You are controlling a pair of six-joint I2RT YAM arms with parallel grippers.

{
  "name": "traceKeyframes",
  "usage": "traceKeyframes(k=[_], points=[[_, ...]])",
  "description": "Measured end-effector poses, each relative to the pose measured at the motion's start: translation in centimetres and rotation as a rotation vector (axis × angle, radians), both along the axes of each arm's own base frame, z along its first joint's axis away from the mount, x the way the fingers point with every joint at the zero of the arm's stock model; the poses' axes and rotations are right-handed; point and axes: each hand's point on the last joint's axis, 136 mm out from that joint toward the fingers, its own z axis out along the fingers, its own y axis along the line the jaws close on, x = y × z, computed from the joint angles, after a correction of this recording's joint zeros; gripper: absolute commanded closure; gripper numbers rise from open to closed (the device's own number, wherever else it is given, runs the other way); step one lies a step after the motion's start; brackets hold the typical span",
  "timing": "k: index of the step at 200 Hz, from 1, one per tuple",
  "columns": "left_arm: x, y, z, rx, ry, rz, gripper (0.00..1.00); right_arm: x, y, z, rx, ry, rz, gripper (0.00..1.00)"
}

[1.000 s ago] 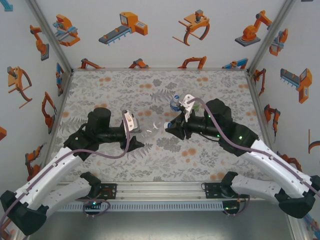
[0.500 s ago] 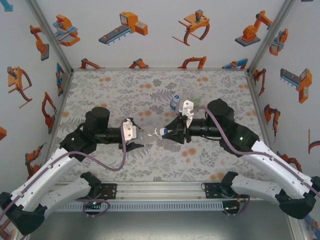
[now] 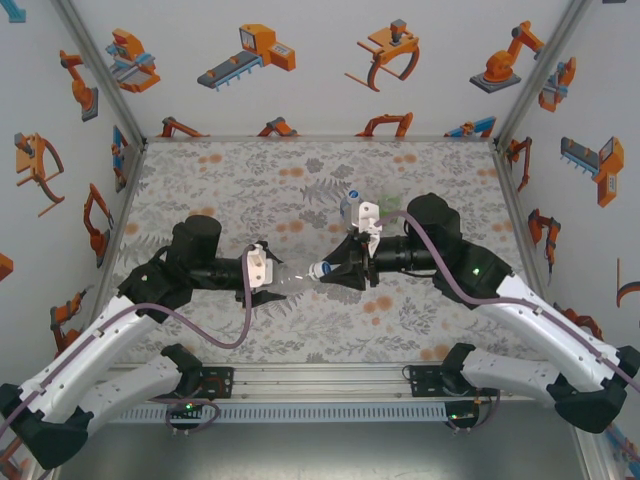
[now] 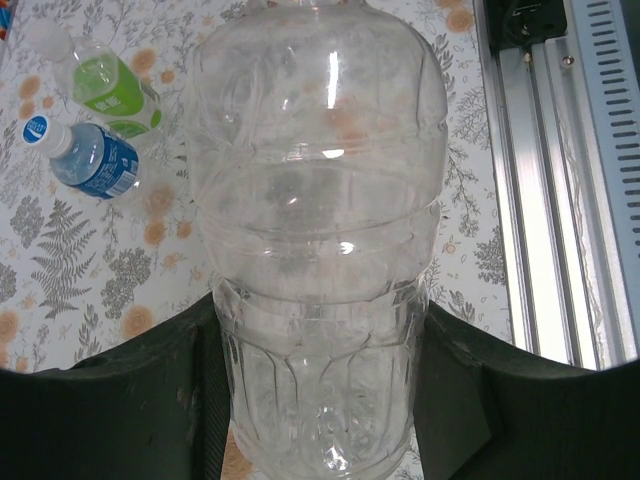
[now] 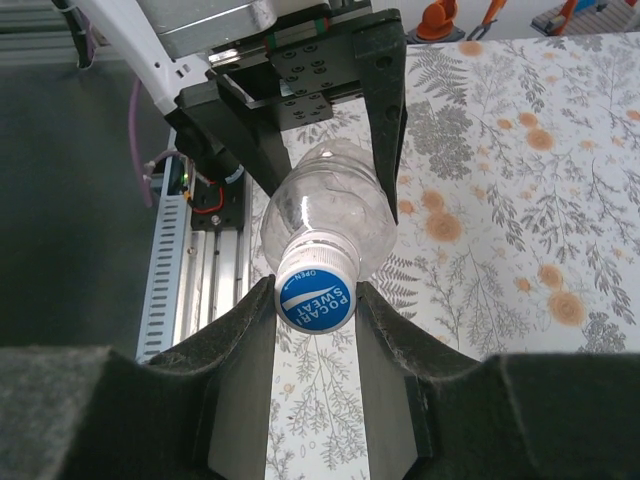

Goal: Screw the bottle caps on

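A plain clear bottle (image 3: 295, 279) lies level above the table, and my left gripper (image 3: 268, 286) is shut on its lower body. In the left wrist view the bottle (image 4: 320, 200) stands between the black fingers (image 4: 150, 400). My right gripper (image 5: 314, 300) is shut on a bottle cap (image 5: 314, 288), white-sided with a blue printed top, which sits on the mouth of the clear bottle (image 5: 330, 215). From above, the cap (image 3: 318, 270) meets the bottle's neck at my right gripper (image 3: 330, 271). A blue-label bottle (image 4: 98, 162) and a green bottle (image 4: 112, 92) stand on the table, both capped.
The metal rail (image 4: 560, 150) (image 3: 320, 380) runs along the table's near edge, below the two grippers. The blue-label bottle (image 3: 347, 205) stands just behind the right wrist. Printed walls close in the left, right and back sides.
Both grippers have come together and a little nearer the front edge. The bottle has turned level, and the cap in the right gripper has met its mouth.
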Motion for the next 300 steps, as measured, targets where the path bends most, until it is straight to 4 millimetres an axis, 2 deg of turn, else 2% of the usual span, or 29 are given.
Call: traceKeyframes(k=[31,99,157,207,228,259,300], points=[[-0.3,0.0,0.4,-0.005,-0.005,-0.017,1.00,-0.6,0.1,0.4,0.003,-0.028,0.050,0.74],[-1.0,-0.6,0.1,-0.022,0.059,-0.058,1.00,-1.8,-0.2,0.3,0.003,-0.169,0.138,0.86],[-1.5,-1.4,0.7,-0.067,0.109,-0.108,1.00,-2.6,-1.1,1.0,0.040,-0.293,0.156,0.94],[-1.5,-1.5,0.7,-0.070,0.124,-0.110,1.00,-2.5,-1.2,1.0,0.041,-0.298,0.143,1.00],[-1.0,-1.5,0.6,-0.065,0.121,-0.077,1.00,-1.5,-1.0,0.8,0.033,-0.233,0.083,1.00],[0.4,-1.3,-0.4,-0.051,0.123,0.013,1.00,1.1,-0.6,-0.3,0.045,-0.050,-0.090,1.00],[2.6,-1.0,-2.0,-0.019,0.131,0.151,1.00,5.8,-1.1,-2.7,0.110,0.380,-0.422,1.00]])
